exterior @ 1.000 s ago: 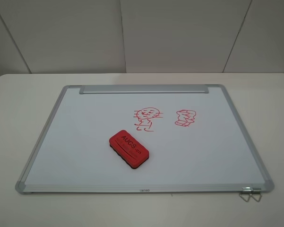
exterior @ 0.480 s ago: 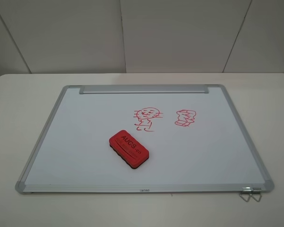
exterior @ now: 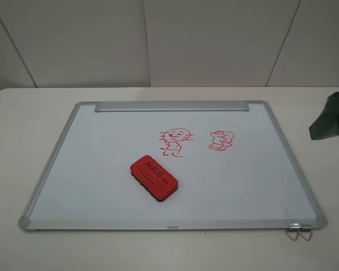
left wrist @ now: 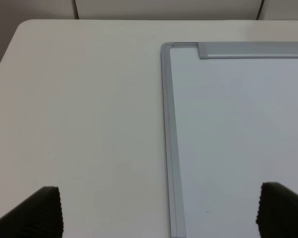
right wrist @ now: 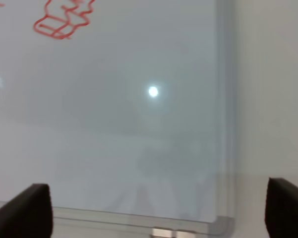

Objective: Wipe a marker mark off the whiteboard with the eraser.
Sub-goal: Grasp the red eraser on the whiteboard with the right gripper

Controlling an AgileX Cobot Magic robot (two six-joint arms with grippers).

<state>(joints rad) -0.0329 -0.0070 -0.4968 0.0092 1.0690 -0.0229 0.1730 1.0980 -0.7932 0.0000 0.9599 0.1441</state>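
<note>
The whiteboard (exterior: 101, 158) lies flat on the table, its silver strip (exterior: 172, 106) along the far edge. The marker mark (exterior: 175, 141), a small red figure, is drawn near the board's middle. The red eraser (exterior: 153, 178) rests on the board just in front of the figure, lettering up. A dark part of the right arm (exterior: 329, 117) shows at the right edge, beside the board. My right gripper (right wrist: 156, 208) is open above the board's near right corner. My left gripper (left wrist: 158, 213) is open, facing the board's far left frame (left wrist: 167, 124). Neither holds anything.
A red blocky doodle (exterior: 221, 140) sits right of the figure and shows again as the doodle (right wrist: 64, 17) in the right wrist view. A metal binder clip (exterior: 299, 230) hangs on the board's near right corner. White table (left wrist: 79, 109) surrounds the board, with a wall behind.
A dark part of the right arm has come into the exterior view at the right edge. The eraser, board and drawings have not moved.
</note>
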